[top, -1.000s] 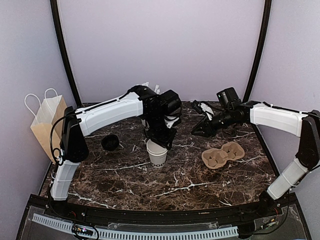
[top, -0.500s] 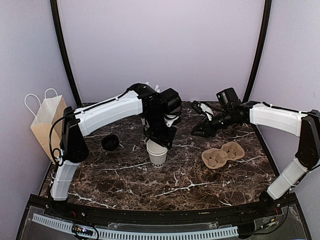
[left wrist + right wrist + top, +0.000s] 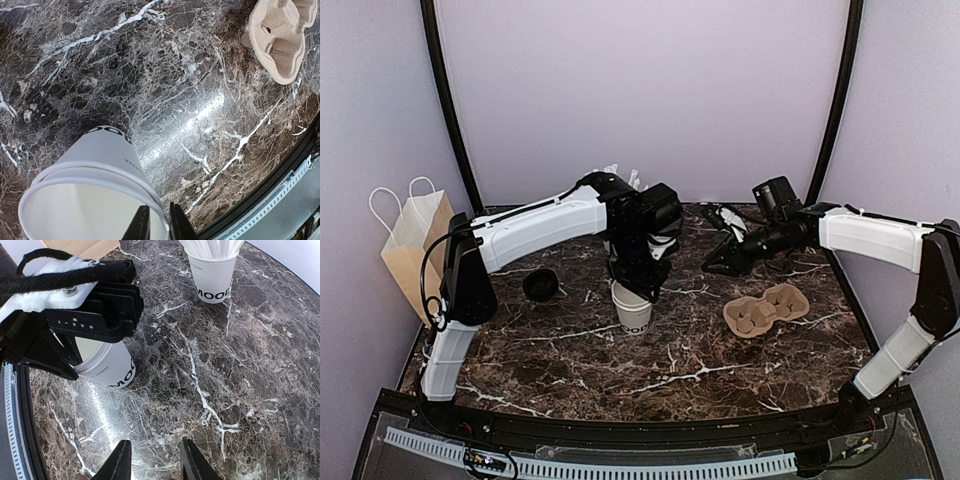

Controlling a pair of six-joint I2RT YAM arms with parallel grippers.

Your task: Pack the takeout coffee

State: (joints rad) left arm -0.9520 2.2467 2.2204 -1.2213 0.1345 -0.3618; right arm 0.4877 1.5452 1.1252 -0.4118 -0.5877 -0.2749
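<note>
Top external: my left gripper (image 3: 636, 291) sits on the uncovered coffee cup (image 3: 635, 316) near the middle of the table (image 3: 700, 370). The black lid (image 3: 540, 285) lies apart at the cup's 9 o'clock, and the cardboard carrier (image 3: 767, 308) is at its 3 o'clock.

Left wrist: I see the fingers (image 3: 142, 227) closing on the cup's rim, one inside and one outside.

Right wrist: my right gripper (image 3: 156, 462) hangs spread and empty, with the straw cup (image 3: 212, 275) at 1 o'clock.
</note>
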